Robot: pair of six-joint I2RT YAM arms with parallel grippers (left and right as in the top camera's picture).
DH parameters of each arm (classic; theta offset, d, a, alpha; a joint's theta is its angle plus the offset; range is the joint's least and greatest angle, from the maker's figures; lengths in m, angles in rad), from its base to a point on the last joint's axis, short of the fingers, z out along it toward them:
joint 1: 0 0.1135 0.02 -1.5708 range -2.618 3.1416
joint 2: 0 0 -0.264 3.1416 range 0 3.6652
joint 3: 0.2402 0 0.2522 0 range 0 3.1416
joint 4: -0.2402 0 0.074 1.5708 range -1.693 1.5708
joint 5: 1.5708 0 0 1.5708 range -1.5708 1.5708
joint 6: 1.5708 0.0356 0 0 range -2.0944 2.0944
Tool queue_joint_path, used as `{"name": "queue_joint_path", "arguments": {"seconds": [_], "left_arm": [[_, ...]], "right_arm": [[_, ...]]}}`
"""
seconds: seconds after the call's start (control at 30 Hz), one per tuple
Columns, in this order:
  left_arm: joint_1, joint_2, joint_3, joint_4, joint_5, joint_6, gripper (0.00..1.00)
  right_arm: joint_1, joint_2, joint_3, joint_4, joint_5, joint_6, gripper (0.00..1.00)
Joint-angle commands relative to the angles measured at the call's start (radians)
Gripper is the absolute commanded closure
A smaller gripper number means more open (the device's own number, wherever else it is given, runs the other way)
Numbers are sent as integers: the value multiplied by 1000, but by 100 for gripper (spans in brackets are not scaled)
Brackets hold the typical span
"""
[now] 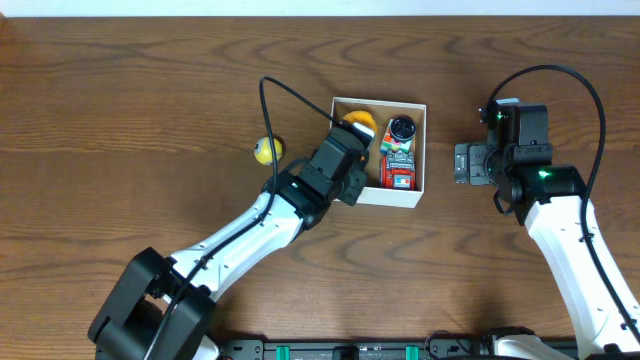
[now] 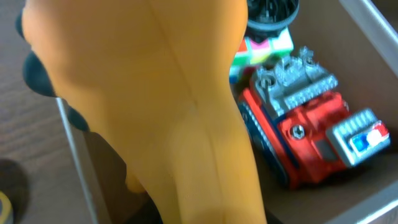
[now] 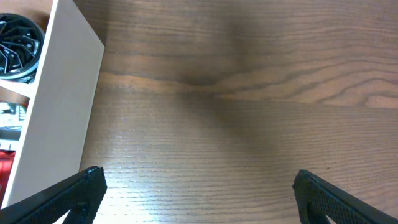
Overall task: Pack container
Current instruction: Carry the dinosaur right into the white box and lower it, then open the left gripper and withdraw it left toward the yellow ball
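The container (image 1: pixel 412 196) is a small white box with a brown inside, at the table's middle. In it lie a red toy truck (image 1: pixel 400 170), a black round toy (image 1: pixel 402 128) and a coloured block (image 2: pixel 264 48). My left gripper (image 1: pixel 352 150) is over the box's left half, shut on a yellow banana-like toy (image 2: pixel 168 112) that fills the left wrist view; its fingertips are hidden behind the toy. The truck also shows in the left wrist view (image 2: pixel 311 134). My right gripper (image 3: pixel 196 186) is open and empty over bare table just right of the box wall (image 3: pixel 62 106).
A small yellow ball (image 1: pixel 267 150) lies on the table left of the box. The left arm's black cable (image 1: pixel 290 95) arcs above it. The wooden table (image 1: pixel 120 120) extends all around.
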Motion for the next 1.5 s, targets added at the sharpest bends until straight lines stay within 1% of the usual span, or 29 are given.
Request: {"name": "queue_joint_path", "arguments": {"seconds": [0.0,0.17,0.27,0.37,0.5,0.77,0.87,1.03,1.17,1.37,1.4,1.47], "left_arm": [[-40,-8,26,-23,-14,-8,76],[-97,-34,26,-26,-31,-17,76],[-113,-53,26,-25,-122,-63,76],[-113,-69,26,-24,-176,-74,76],[-113,-85,26,-21,-254,-138,76],[-112,-87,26,-10,-263,-244,75],[-111,-87,26,-2,-265,-254,75],[-102,-87,26,2,-276,-306,75],[-102,-87,26,9,-275,-306,74],[-102,-87,26,16,-253,-306,66],[-102,-87,26,16,-252,-305,63],[-102,-87,26,16,-246,-305,50]], "right_arm": [[-8,8,0,2,9,3,1],[-8,8,0,2,9,3,1],[-8,8,0,2,9,3,1],[-8,8,0,2,9,3,1],[-8,8,0,2,9,3,1],[-8,8,0,2,9,3,1],[-8,8,0,2,9,3,1],[-8,8,0,2,9,3,1],[-8,8,0,2,9,3,1],[-8,8,0,2,9,3,1],[-8,8,0,2,9,3,1],[-8,8,0,2,9,3,1]]}}
